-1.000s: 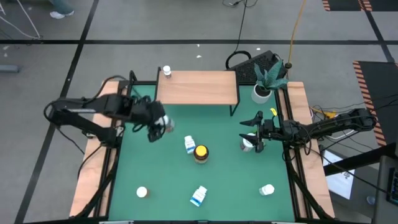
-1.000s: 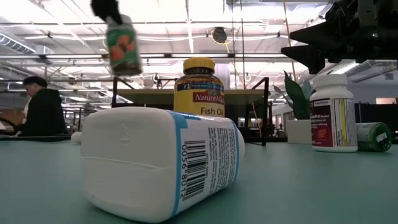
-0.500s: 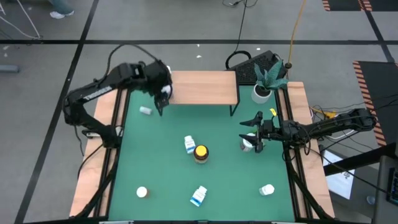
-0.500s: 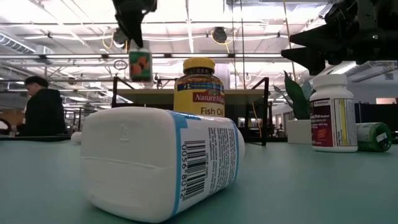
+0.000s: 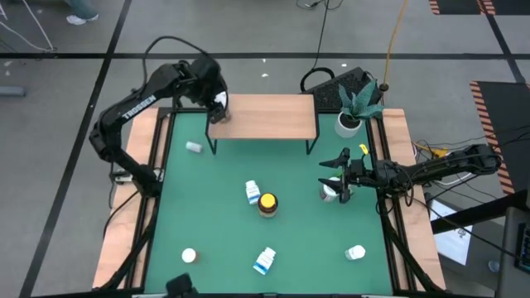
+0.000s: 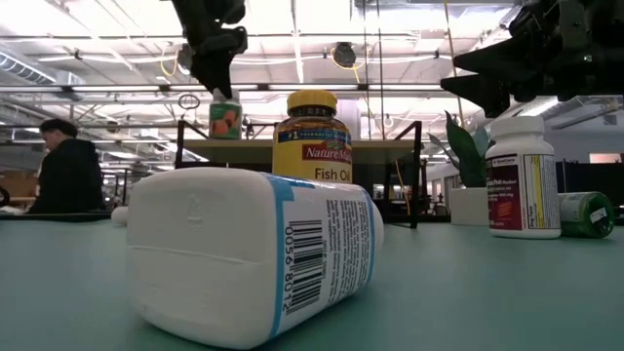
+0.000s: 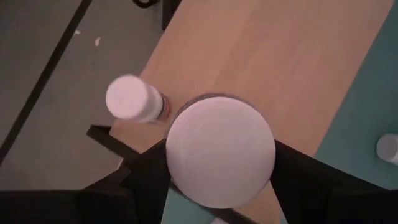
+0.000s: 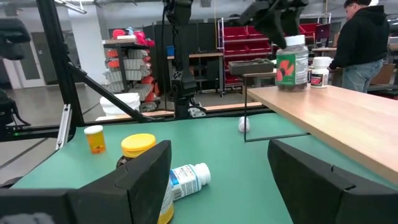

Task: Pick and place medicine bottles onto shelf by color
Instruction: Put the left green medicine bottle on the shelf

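Observation:
My left gripper (image 5: 218, 103) hangs over the left end of the shelf (image 5: 273, 116), shut on a medicine bottle (image 6: 225, 119) with a white lid and a green label with orange on it. The bottle's base is at the shelf top; whether it rests there I cannot tell. A white bottle (image 7: 130, 99) stands on its base on the shelf's far left corner, beside it. My right gripper (image 5: 331, 175) is open near the mat's right edge, next to a white bottle (image 5: 330, 192); nothing is between its fingers (image 8: 149, 180). My left gripper pinches the bottle's white lid (image 7: 177, 155) between its two fingers, one on each side. The fingers (image 6: 216, 68) come from above, slanting down. The bottle is upright below them, over the shelf's left end.
On the green mat are a blue-labelled white bottle (image 5: 252, 192), an amber one with a yellow lid (image 5: 267, 203), a lying blue-labelled one (image 5: 265, 261), white ones (image 5: 189, 256) (image 5: 356, 252), a small one (image 5: 194, 147) and a green one (image 6: 585, 214). A potted plant (image 5: 349, 122) stands right of the shelf.
My left gripper has swung from over the mat's left side toward the far edge, to the shelf's left end, carrying the bottle. The bottle was tilted and now hangs upright at the shelf top. The gripper has also turned about.

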`<move>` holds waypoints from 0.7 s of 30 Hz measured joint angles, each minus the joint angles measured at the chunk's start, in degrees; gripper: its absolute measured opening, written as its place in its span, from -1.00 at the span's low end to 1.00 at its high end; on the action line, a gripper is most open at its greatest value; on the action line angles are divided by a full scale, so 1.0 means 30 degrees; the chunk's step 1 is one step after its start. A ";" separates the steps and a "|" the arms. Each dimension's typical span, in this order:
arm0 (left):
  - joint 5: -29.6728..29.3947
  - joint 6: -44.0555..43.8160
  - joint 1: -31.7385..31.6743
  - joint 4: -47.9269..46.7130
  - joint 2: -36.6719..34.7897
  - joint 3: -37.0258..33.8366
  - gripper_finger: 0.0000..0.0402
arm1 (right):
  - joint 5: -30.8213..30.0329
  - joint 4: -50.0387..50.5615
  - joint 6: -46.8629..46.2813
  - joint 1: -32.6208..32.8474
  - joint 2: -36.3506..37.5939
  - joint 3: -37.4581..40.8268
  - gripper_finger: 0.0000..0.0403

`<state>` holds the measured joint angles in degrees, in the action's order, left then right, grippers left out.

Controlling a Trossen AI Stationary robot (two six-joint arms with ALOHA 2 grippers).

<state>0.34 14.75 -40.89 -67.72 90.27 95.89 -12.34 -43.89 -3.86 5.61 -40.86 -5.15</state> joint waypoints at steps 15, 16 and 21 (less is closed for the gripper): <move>-0.0063 0.0400 -0.0203 0.1720 0.0281 -0.0107 0.24 | 0.0007 0.0318 0.0011 0.0000 0.0000 0.0000 0.30; -0.0065 0.0404 -0.0203 0.1663 0.0274 -0.0107 0.26 | 0.0007 0.0325 0.0013 0.0000 0.0000 0.0000 0.30; -0.0153 0.0389 -0.0234 0.1510 0.0296 -0.0108 0.40 | 0.0007 0.0347 0.0044 -0.0003 0.0000 0.0000 0.30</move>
<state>-0.12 15.92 -41.59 -63.19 91.15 95.57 -12.32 -42.85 -3.73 5.60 -40.86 -5.15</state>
